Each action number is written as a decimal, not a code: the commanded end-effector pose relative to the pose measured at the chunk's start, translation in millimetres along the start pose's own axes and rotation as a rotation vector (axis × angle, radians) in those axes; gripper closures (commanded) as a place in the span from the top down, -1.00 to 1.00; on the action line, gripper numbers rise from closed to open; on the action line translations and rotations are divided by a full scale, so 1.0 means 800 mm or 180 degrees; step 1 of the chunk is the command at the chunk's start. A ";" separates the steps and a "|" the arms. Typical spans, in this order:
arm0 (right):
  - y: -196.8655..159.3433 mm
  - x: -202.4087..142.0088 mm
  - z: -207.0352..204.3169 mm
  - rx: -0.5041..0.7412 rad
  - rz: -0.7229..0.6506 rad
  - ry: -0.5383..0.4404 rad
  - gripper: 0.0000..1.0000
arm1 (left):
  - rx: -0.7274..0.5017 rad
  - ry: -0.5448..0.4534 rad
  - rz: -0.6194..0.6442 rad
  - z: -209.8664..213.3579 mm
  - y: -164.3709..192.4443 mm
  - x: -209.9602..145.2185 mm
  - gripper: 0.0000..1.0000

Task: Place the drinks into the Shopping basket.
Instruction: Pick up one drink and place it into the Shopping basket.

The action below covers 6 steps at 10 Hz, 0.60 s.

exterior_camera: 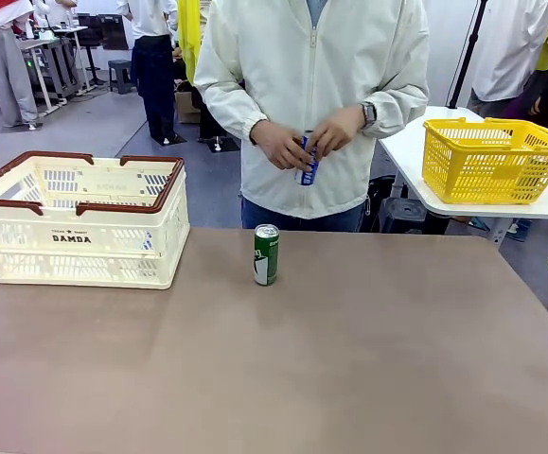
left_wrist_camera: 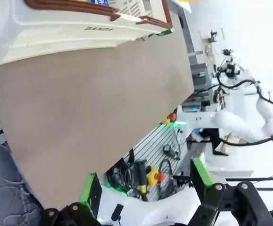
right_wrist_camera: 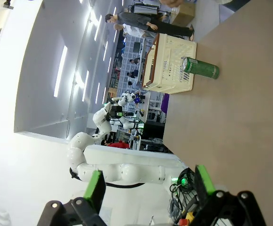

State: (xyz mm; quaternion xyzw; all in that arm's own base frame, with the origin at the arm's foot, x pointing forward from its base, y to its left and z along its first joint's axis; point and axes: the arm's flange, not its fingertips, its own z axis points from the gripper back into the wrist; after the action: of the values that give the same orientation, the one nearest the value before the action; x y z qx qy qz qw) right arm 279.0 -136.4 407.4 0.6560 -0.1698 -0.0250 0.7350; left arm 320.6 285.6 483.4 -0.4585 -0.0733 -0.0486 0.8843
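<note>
Looking along the left gripper, its green-padded fingers are spread wide with nothing between them, and it sits off the near edge of the desk. The Shopping basket is well ahead of it, across a bare stretch of desk, cream with a brown rim and sitting flat on the top. Same deal with the right gripper: jaws wide apart, holding nothing. Far out past its fingertips the green can stands upright on the desk, with the basket a bit beyond it and off to one side, not touching. The blue-and-white can isn't on the desk at all. The person at the far side has it in both hands at about waist height, farther from both grippers than the green one. A yellow mesh basket sits on a separate white table way off past the right gripper's side.
</note>
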 end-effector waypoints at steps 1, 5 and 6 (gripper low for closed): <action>0.002 -0.002 0.003 -0.0005 0.0058 0.0043 1.00 | 0.0229 0.0226 -0.0229 0.001 -0.039 0.004 1.00; 0.002 -0.002 0.003 -0.0005 0.0058 0.0043 1.00 | 0.0229 0.0226 -0.0229 0.001 -0.039 0.004 1.00; 0.002 -0.002 0.003 -0.0005 0.0058 0.0043 1.00 | 0.0229 0.0226 -0.0229 0.001 -0.039 0.004 1.00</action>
State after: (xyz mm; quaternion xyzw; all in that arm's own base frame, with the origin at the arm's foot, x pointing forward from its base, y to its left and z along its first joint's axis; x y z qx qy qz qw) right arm 279.0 -136.4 407.5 0.6560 -0.1698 -0.0250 0.7350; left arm 322.9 266.0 510.8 -0.4215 -0.0607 -0.0908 0.9002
